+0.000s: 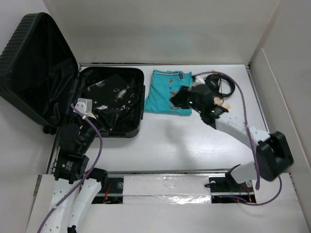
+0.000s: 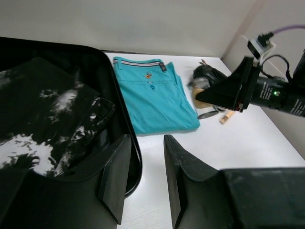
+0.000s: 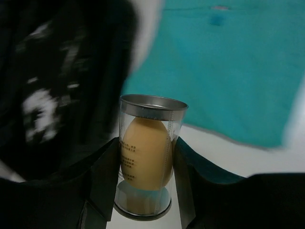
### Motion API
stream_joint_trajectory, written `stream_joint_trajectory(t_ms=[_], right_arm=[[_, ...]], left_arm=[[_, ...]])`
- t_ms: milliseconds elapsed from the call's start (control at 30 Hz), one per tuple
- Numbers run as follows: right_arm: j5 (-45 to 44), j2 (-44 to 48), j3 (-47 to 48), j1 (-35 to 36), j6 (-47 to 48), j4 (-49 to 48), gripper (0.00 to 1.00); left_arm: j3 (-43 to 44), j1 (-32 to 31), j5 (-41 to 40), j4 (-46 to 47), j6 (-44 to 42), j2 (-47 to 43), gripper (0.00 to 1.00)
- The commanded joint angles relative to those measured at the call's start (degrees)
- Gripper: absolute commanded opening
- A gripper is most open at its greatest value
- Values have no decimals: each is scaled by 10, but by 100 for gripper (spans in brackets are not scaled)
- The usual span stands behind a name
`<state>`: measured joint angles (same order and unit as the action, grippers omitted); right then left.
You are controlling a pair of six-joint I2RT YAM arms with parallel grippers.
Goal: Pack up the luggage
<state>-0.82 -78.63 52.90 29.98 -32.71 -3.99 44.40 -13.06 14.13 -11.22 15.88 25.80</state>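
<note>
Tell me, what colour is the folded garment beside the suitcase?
Teal garment, striped band along one edge; best in the left wrist view.

Bright, even light from above washes the white table (image 1: 184, 145) nearly flat, shadows soft. Glare streaks the plastic strip (image 1: 165, 187) at the near edge. In the right wrist view the suitcase (image 3: 47, 71) and teal shirt (image 3: 238, 71) are blurred; the clear tube (image 3: 147, 157) is sharp

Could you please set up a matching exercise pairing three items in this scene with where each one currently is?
Things:
1. teal folded garment
2. black-and-white garment
3. clear tube holding an orange egg-shaped sponge

Places:
A. held in the right gripper
B. lying on the table
C. inside the open suitcase

Pairs: 1-B, 2-C, 3-A.
</note>
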Motion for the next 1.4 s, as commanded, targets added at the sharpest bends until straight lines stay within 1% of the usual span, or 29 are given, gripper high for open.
stream_joint_trajectory(t_ms=[0,33,67,133,167,233,267,333,400,433,467,500,533,567,600,633,667,700,733,767,833,933,1000,1133,1167,1233,1267,1300,1367], right_arm=[[154,-105,167,75,-15,-122,61],[182,-106,186,83,-24,-145,61],[201,-142,198,83,-48,-168,75],[231,-162,191,83,-68,-216,82],[236,-167,179,76,-76,-228,91],[249,-160,150,48,-68,-229,94],[243,-151,112,38,-54,-225,94],[204,-103,64,14,-36,-202,93],[154,-47,8,-23,10,-168,73],[86,-29,-6,-34,22,-122,62],[49,-13,-19,-47,28,-99,30],[15,2,-46,-74,33,-79,18],[-60,23,-63,-86,43,-65,15],[-93,29,-78,-98,61,-63,14],[-119,31,-96,-125,66,-55,16],[-164,23,-99,-138,73,-42,21],[-181,17,-98,-151,75,-29,42],[-189,9,-94,-164,75,-13,55],[-203,2,-87,-182,77,-1,64],[-213,-16,-84,-189,77,1,80],[-201,-34,-73,-213,74,5,90],[-171,-66,-67,-234,60,3,90],[-176,-87,-60,-250,49,5,83],[-133,-122,-40,-281,34,28,74],[-124,-128,-38,-288,33,29,65],[-118,-136,-28,-300,28,38,63],[-117,-140,-25,-300,28,38,60],[-116,-144,-21,-300,27,38,59],[-122,-162,1,-300,27,68,58]], left_arm=[[25,11,-38,7,2,-15,30],[25,11,-45,8,4,-15,30],[24,11,-53,9,6,-25,31],[22,11,-73,9,9,-32,31],[20,11,-74,9,10,-35,31],[20,11,-67,12,10,-35,32],[20,11,-63,14,8,-32,32],[19,11,-52,15,8,-26,32],[18,11,-40,16,7,-22,32],[17,11,-37,17,7,-24,32],[18,11,-35,18,7,-26,32],[18,11,-33,19,7,-26,32],[18,11,-34,18,7,-25,32],[17,11,-34,19,7,-25,32],[17,11,-33,19,7,-26,33],[17,11,-32,20,7,-27,33],[17,11,-30,21,7,-30,33],[17,11,-30,21,7,-32,33],[17,11,-31,22,7,-32,33],[16,11,-31,22,7,-30,33],[14,11,-26,25,8,-29,33],[13,11,-19,28,8,-34,34],[13,11,-24,25,8,-35,34],[14,11,-16,26,8,-40,34],[16,11,-16,26,7,-44,34],[16,11,-20,23,7,-47,34],[16,11,-23,23,7,-51,34],[17,11,-26,21,7,-53,34],[18,5,-28,20,7,-61,34]])
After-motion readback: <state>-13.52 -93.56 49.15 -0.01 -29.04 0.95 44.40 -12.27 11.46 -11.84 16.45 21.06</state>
